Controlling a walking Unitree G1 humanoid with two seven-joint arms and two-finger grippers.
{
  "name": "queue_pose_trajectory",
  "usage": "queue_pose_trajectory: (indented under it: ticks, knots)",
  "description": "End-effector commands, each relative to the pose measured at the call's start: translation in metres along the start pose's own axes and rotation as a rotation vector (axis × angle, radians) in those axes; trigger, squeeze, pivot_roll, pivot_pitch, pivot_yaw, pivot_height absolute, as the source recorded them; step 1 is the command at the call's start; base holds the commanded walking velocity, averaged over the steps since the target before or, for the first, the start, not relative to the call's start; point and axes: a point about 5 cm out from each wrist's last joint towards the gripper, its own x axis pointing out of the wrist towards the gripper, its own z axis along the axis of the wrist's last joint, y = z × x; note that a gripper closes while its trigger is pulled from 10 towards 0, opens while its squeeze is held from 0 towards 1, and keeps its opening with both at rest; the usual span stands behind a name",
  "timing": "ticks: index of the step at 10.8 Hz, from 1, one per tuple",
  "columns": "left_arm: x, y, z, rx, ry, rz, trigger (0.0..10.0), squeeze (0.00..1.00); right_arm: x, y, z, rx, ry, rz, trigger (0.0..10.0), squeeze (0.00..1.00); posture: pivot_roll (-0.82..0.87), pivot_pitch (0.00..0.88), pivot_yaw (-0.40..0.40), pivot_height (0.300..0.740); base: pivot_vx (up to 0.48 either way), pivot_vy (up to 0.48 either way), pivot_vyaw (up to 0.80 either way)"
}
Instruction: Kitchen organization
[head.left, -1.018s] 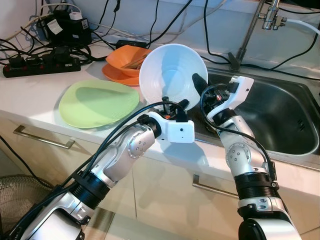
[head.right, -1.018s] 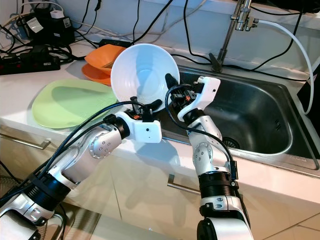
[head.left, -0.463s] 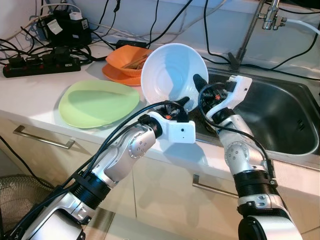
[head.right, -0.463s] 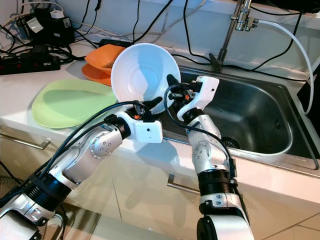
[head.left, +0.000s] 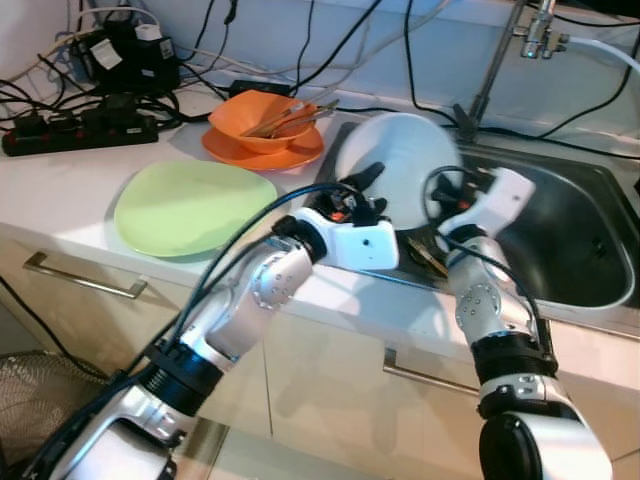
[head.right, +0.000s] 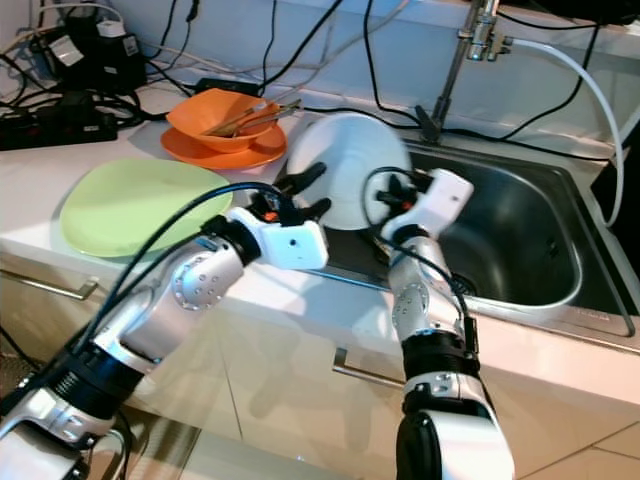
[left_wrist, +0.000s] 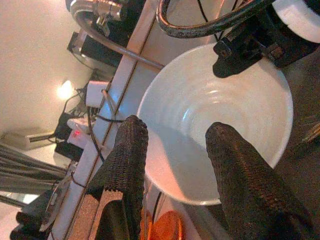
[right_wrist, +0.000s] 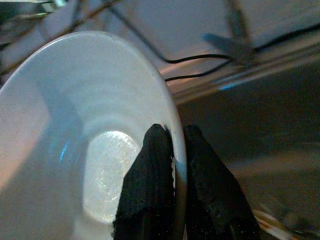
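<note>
A white bowl (head.left: 398, 160) is tilted on edge over the left end of the steel sink (head.left: 585, 245). My right gripper (right_wrist: 173, 165) is shut on the bowl's rim, one finger inside and one outside. It reaches in from the sink side (head.left: 443, 192). My left gripper (head.left: 355, 190) is open just left of the bowl, at the counter's edge. In the left wrist view its fingers (left_wrist: 127, 160) stand apart, with the bowl's inside (left_wrist: 215, 115) beyond them.
A green plate (head.left: 190, 205) lies on the counter to the left. Behind it an orange bowl (head.left: 262, 118) with chopsticks sits on an orange plate (head.left: 270, 152). Power strips (head.left: 80, 130) and cables crowd the back left. A faucet (head.left: 500, 70) rises behind the sink.
The right gripper has carried the bowl right and down, from above the counter to the sink's left end. The left gripper rose a little. The orange bowl is now uncovered.
</note>
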Motion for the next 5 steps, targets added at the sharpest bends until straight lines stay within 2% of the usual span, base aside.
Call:
queue_pose_trajectory:
  ticks: [1,3,4,5]
  knots:
    - [-0.001,-0.002,0.002,-0.025,-0.011,-0.001,10.0,0.0,0.005,0.002,0.013,0.002,-0.059,-0.021,0.0,0.0,0.24,0.0,-0.059,0.74,0.0,0.0,0.0]
    - [-0.003,-0.005,-0.007,-0.249,0.03,0.058,10.0,0.0,0.008,-0.004,0.014,-0.036,-0.063,-0.042,0.0,0.0,0.24,0.0,-0.061,0.74,0.0,0.0,0.0]
    - [-0.005,-0.012,-0.013,-0.364,0.057,0.087,10.0,0.0,0.008,-0.005,0.011,-0.11,-0.053,-0.018,8.8,0.0,0.24,0.0,-0.061,0.74,0.0,0.0,0.0]
    - [-0.005,-0.016,-0.015,-0.456,0.089,0.091,10.0,0.0,0.007,-0.007,0.009,-0.157,-0.051,-0.017,10.0,0.0,0.24,0.0,-0.061,0.74,0.0,0.0,0.0]
